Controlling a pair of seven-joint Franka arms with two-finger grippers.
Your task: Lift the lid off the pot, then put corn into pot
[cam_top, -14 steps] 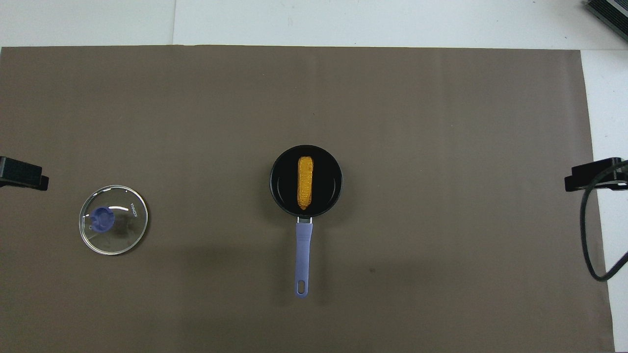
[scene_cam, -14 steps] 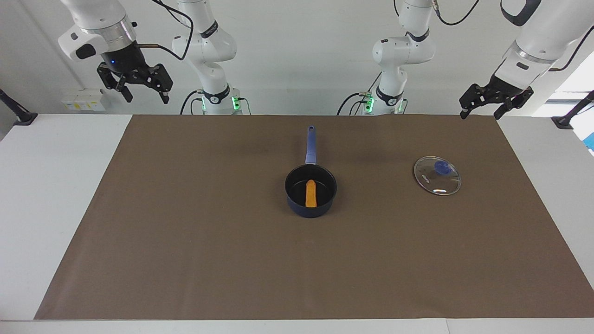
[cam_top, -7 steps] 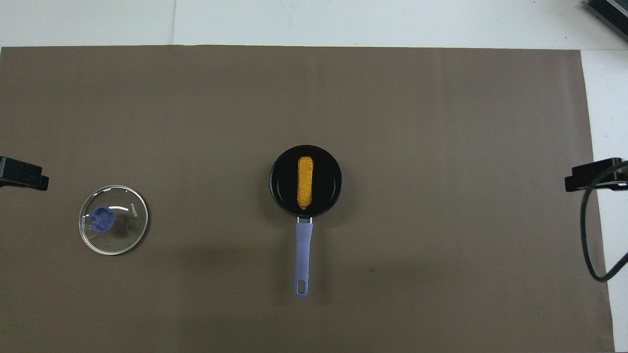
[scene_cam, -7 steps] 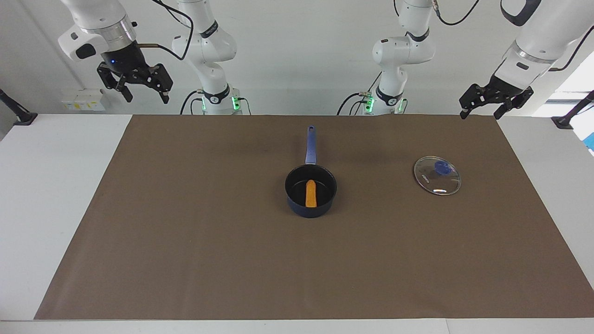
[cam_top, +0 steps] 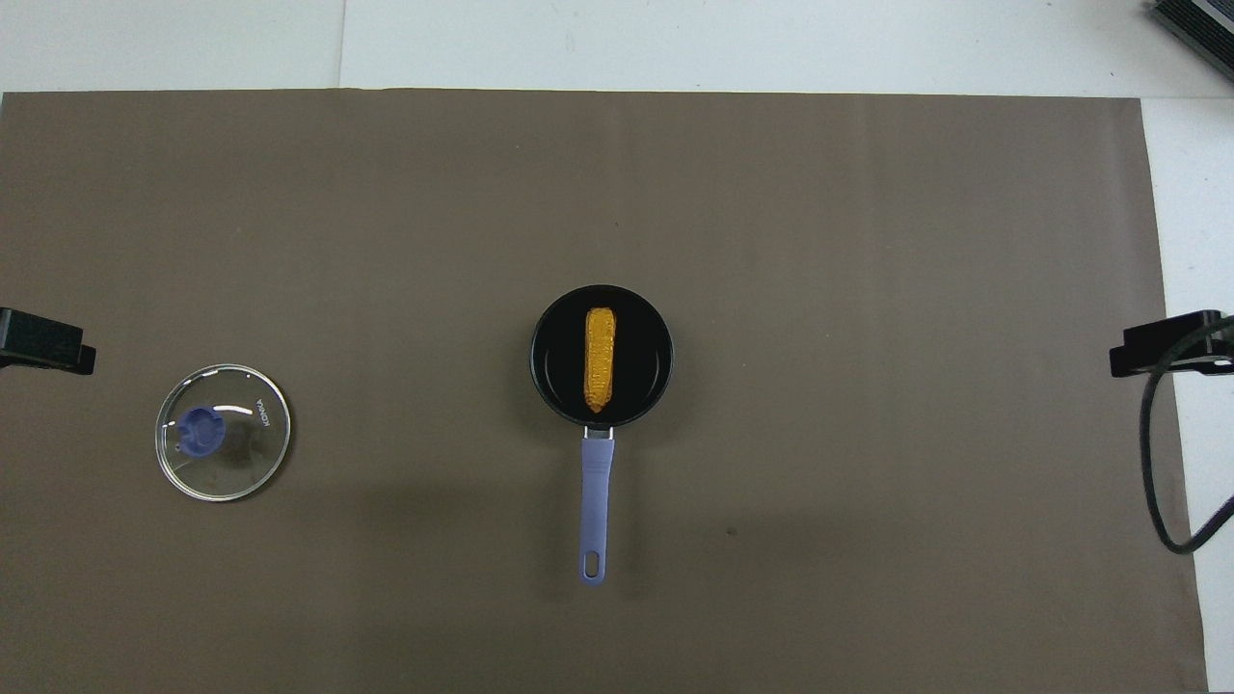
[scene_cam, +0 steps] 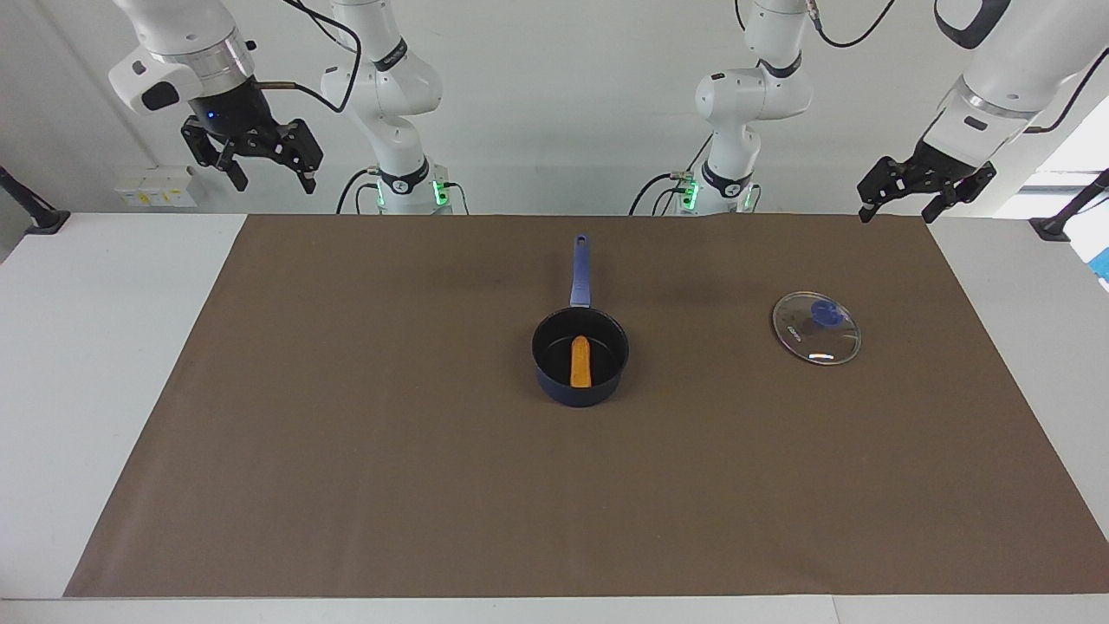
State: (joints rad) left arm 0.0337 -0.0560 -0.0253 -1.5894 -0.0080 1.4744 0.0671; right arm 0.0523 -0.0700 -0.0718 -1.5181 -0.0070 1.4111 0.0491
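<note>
Lying in the pot, corn, well apart from both grippers' spread fingers.

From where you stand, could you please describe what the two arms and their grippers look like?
Both arms are glossy white with rounded joints, black bands between segments and silver collars at the wrists. Black cables loop along them, and green lights glow at both bases. The left gripper and right gripper are black, angular, with two thin fingers each. A small blue light shows above the right gripper.
</note>
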